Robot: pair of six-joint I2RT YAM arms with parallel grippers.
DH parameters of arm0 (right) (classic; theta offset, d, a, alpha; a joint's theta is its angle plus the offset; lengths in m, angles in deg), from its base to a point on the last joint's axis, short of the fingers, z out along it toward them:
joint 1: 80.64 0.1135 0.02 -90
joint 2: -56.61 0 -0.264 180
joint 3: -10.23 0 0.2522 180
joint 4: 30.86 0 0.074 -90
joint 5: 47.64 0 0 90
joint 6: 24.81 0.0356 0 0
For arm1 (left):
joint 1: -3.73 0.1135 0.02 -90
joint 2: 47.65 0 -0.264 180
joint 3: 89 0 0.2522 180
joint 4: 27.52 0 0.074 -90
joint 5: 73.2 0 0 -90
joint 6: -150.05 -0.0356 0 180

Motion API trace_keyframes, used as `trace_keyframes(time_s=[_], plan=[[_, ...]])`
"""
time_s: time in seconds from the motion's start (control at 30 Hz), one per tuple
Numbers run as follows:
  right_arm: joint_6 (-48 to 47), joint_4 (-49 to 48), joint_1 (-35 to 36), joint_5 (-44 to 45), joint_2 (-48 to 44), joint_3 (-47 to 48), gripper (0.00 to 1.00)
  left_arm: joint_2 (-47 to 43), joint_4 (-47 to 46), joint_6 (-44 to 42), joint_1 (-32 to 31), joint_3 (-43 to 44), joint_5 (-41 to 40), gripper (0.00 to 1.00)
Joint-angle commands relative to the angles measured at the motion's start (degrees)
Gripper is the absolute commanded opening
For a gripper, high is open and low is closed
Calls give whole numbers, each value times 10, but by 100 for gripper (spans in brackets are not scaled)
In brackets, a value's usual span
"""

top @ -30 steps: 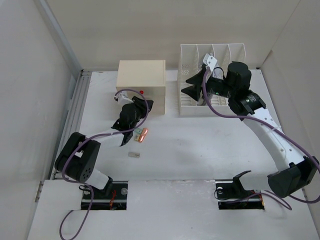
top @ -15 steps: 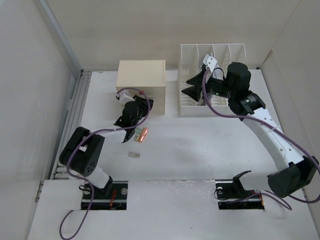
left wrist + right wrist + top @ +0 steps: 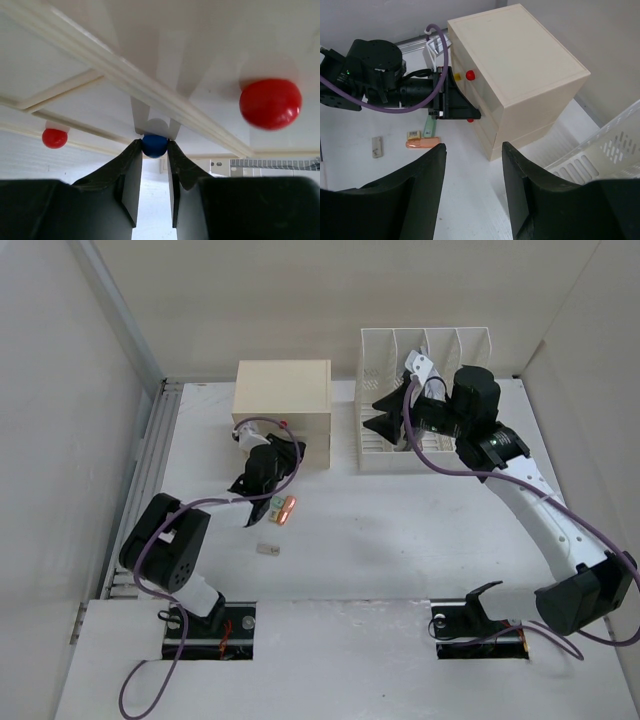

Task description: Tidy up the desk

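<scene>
The desk (image 3: 400, 530) is a large white tabletop with pale walls around it. My left gripper (image 3: 283, 453) is at the front of the cream drawer box (image 3: 282, 395). In the left wrist view it (image 3: 154, 150) is shut on a small blue knob (image 3: 154, 145) of a drawer, with red knobs (image 3: 270, 103) on the other drawers. My right gripper (image 3: 385, 415) is open and empty, held above the desk beside the white file rack (image 3: 425, 390). In the right wrist view it (image 3: 472, 165) looks down on the drawer box (image 3: 520, 65) and the left arm (image 3: 375, 65).
An orange item (image 3: 286, 508), a green strip (image 3: 430, 129) and a small yellow tag (image 3: 413, 134) lie just in front of the drawer box. A small grey piece (image 3: 267, 550) lies nearer the arms. The rack's corner (image 3: 615, 145) shows at the right.
My left gripper has closed on the blue knob at the drawer box front; it was open wider a second ago. The right arm has barely moved.
</scene>
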Motion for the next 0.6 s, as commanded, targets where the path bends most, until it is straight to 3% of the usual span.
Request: trace_keyframes(time_s=[0.0,0.4,0.5,0.53,0.57], plan=[[0,-30,-3,-4,-15,4,54,-50,-38,7,-9,-41,-8,9],[0,-36,-3,-20,-10,-2,54,-206,-36,35,-71,-193,-45,11],[0,-36,-3,-33,-5,-2,57,-232,-17,41,-77,-209,-45,33],[0,-36,-3,-33,-5,-2,58,-237,-10,41,-77,-215,-50,45],[-5,-36,-3,-38,0,-2,58,-242,-5,41,-77,-215,-50,65]])
